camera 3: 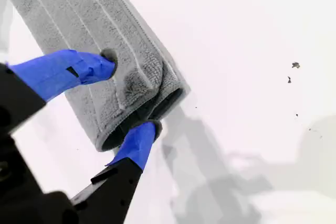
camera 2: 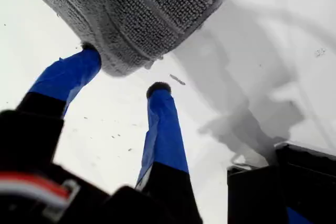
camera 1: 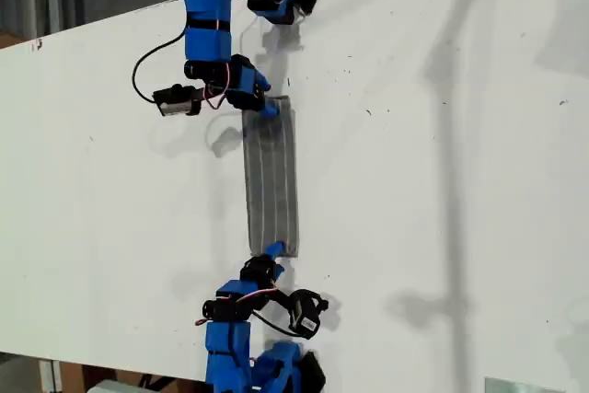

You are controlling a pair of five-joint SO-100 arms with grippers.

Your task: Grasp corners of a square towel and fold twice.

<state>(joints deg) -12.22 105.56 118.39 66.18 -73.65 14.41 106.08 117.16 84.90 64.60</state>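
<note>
The towel (camera 1: 271, 177) lies folded into a narrow dark grey strip with thin white stripes, running from the far to the near side of the table in the exterior view. My first gripper (camera 2: 123, 69) is at its near end (camera 1: 272, 248) and stands open. One fingertip (camera 2: 86, 51) touches the rounded towel corner (camera 2: 126, 61), and nothing is between the jaws. My second gripper (camera 3: 127, 93) is at the far end (camera 1: 264, 105), open and astride the folded towel end (camera 3: 142, 85). One fingertip (camera 3: 107, 59) presses on top and the other sits at the layered edge.
The white table (camera 1: 442, 181) spreads widely toward the exterior view's right and left of the strip. Both blue arms' bases stand at the far and near table edges. Cables and a wrist camera (camera 1: 308, 312) hang beside the near arm.
</note>
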